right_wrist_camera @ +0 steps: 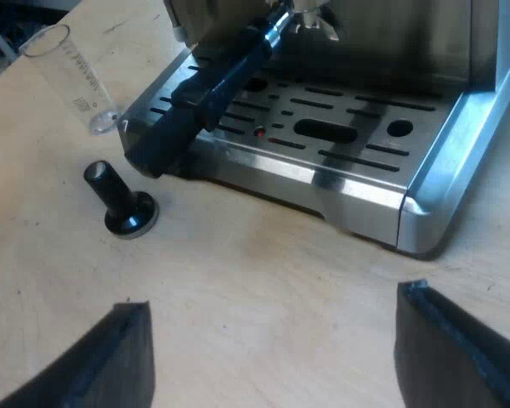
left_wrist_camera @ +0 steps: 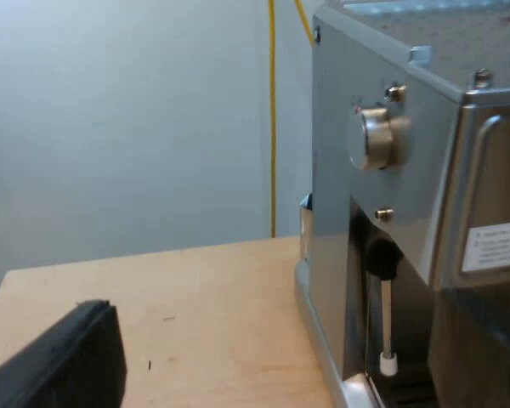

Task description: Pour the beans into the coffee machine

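The espresso machine rises close beside my left gripper, which hangs high over the wooden table; the machine's side carries a round metal knob. My right gripper hovers open over bare table just before the machine's drip tray, with nothing between its fingers. A clear measuring glass with printed marks stands on the table near the tray's corner. Between the glass and my right gripper a tamper with a black knob stands on its base. The metal holder's dark handle juts out from the machine's front over the tray.
A steam wand with a black grip and white tip hangs down the machine's side. The wooden table ends at an edge before a pale wall. The drip tray has slotted openings.
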`<state>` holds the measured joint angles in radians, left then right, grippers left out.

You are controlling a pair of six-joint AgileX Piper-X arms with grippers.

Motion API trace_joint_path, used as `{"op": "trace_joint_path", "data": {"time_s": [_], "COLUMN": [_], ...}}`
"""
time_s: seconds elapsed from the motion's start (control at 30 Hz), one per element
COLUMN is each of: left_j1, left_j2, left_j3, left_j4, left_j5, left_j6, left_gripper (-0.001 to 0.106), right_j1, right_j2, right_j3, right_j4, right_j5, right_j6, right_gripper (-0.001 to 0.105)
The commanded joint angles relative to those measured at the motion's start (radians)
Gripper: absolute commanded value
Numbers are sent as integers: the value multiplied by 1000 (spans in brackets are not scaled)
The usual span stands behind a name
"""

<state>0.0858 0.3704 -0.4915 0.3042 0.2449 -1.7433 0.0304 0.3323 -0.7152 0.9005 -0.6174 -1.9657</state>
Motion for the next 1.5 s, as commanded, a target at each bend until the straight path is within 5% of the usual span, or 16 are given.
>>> {"op": "trace_joint_path", "data": {"time_s": [0.03,0.57,0.73,0.93,1.07,1.3,1.5], "left_j1": [-1,-1,-1,-1,-1,-1,-1], "left_j2": [-65,-416,-416,-418,-418,-418,-418], "left_j3": [-33,-42,-110,-162,-201,-201,-214], "left_j4": [84,349,572,676,797,832,838], "left_j5": [-10,-7,-7,-7,-9,-5,-6], "left_j6": [-3,-3,14,107,109,83,80], "left_gripper": [86,86,86,86,86,86,86], "right_j1": [-4,-4,-4,-4,-4,-4,-4], "right_j2": [-8,-8,-15,-53,-95,-190,-293], "right_j3": [-4,-4,-4,-4,-4,-4,-4], "right_j4": [-8,-8,-8,-8,-8,-6,-6], "right_j5": [-14,-87,-87,-87,-82,-54,99], "right_j6": [-33,-82,-82,-82,-82,-63,21], "right_gripper": [62,62,62,62,62,62,62]}}
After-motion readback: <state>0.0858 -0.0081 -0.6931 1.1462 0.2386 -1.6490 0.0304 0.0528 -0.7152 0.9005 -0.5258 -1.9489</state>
